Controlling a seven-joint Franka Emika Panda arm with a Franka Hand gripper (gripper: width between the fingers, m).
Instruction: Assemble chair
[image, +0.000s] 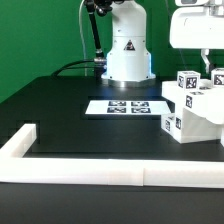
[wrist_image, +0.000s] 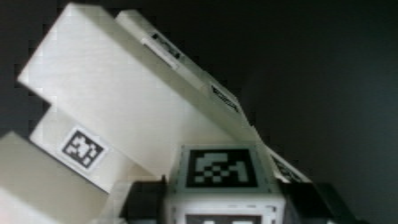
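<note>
One chair assembly (image: 196, 106), chunky white with tagged cube ends, sits on the black table (image: 70, 110) right under the pincer (wrist_image: 221, 190). Pincer is clenched on a tagged cube-ended piece (wrist_image: 221, 170), likely to seat or steady it. Marker board (image: 127, 107) lies near, toward the arm base; border rail (image: 90, 170) well apart.

white chair (wrist_image: 134, 90) parts with black-and-white tags, close up, dark background
</note>
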